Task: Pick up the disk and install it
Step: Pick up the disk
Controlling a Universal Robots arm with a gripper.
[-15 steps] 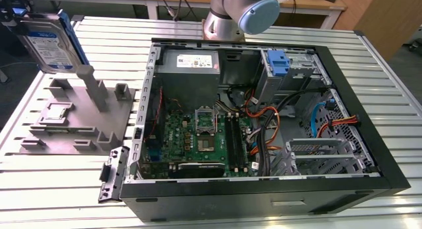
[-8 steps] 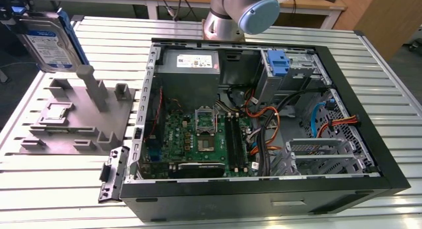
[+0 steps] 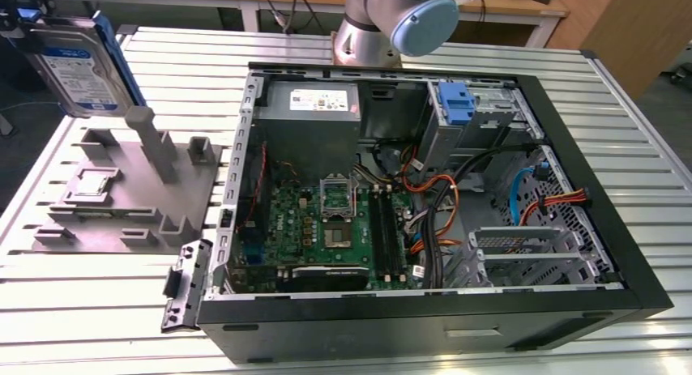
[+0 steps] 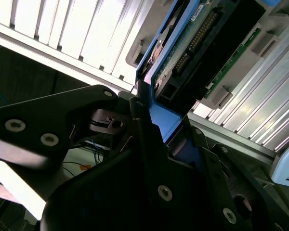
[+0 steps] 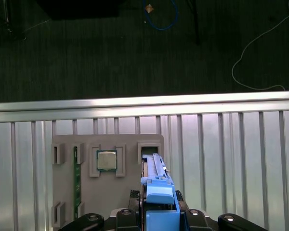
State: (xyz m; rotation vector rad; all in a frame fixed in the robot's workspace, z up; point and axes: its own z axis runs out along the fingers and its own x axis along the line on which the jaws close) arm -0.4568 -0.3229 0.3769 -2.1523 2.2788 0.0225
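Observation:
The disk [image 3: 78, 63], a silver-grey drive with a white-and-blue label in a blue bracket, hangs upright at the exterior view's far left. It is above the back of the grey fixture plate [image 3: 130, 189]. My gripper [image 3: 24, 19] is shut on its upper end. In the first wrist view the disk [image 5: 156, 190] shows edge-on between the gripper [image 5: 156, 215] fingers, over the plate's empty slot [image 5: 149, 148]. The second wrist view shows the disk's [image 4: 192, 43] green circuit-board side and blue bracket, clamped in the black gripper [image 4: 154, 130].
The open computer case [image 3: 433, 318] lies on the slatted metal table [image 3: 627, 108], with a power-supply box [image 3: 313, 100], an upright blue carrier [image 3: 459, 108], a motherboard [image 3: 324, 229] and a drive cage [image 3: 530, 253]. The plate carries a processor chip [image 5: 106, 160] and a memory stick [image 5: 77, 178].

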